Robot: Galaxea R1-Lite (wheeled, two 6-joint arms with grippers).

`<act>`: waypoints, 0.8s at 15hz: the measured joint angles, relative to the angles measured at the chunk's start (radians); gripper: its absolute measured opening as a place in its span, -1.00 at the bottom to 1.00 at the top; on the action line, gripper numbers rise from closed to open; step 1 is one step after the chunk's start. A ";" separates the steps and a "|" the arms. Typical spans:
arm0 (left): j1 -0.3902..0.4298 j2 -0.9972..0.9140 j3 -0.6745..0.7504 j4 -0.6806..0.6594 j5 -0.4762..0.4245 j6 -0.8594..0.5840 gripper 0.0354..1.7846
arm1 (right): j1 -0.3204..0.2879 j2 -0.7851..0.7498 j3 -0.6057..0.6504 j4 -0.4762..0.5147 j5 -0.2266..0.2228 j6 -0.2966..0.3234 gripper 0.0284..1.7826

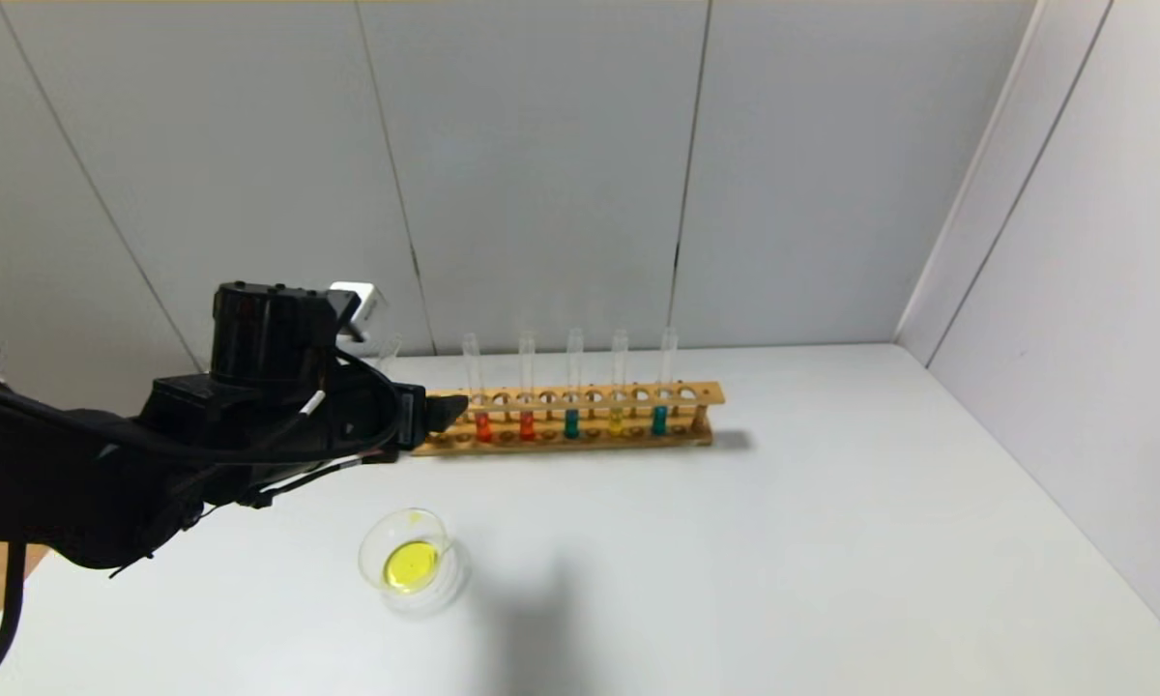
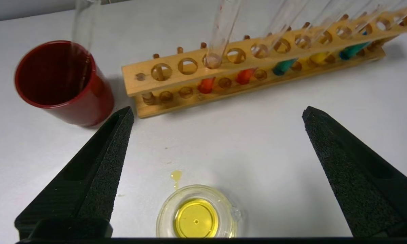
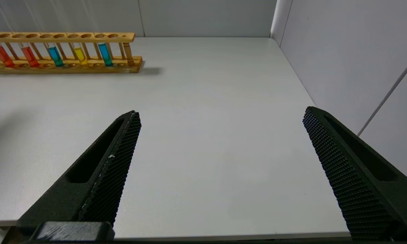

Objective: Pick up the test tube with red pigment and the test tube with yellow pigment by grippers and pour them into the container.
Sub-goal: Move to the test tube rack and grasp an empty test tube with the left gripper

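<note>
On the white counter, seen from the head, a wooden rack stands toward the far side with five tubes upright in it. From left to right they hold red, red, teal, yellow and teal liquid. The leftmost red tube and the yellow tube are both in the rack, the yellow one fourth from the left. The dish sits near the robot, left of centre and well apart from the rack, with yellow liquid in its bottom. The left gripper hangs above the counter at the rack's left end; this view does not show how its jaws stand.

From the left wrist, the left gripper has its jaws spread wide with nothing between them. Below them sits the dish, and a small yellow drop lies on the counter just beside its rim. Farther off stands the rack with the red tube near its end. A dark red cup stands beside that end, with an empty clear tube leaning in it.

From the right wrist, the right gripper hovers over bare counter, well apart from the rack, jaws wide and holding nothing. The yellow tube shows between two teal ones.
</note>
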 joint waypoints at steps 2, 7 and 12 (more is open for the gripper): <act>-0.006 0.048 -0.025 -0.017 0.001 0.002 0.96 | 0.000 0.000 0.000 0.000 0.000 0.000 0.96; -0.007 0.183 -0.149 -0.025 0.006 0.003 0.96 | 0.000 0.000 0.000 0.000 0.000 0.000 0.96; 0.000 0.307 -0.269 -0.019 0.009 0.002 0.96 | 0.000 0.000 0.000 0.000 0.000 0.000 0.96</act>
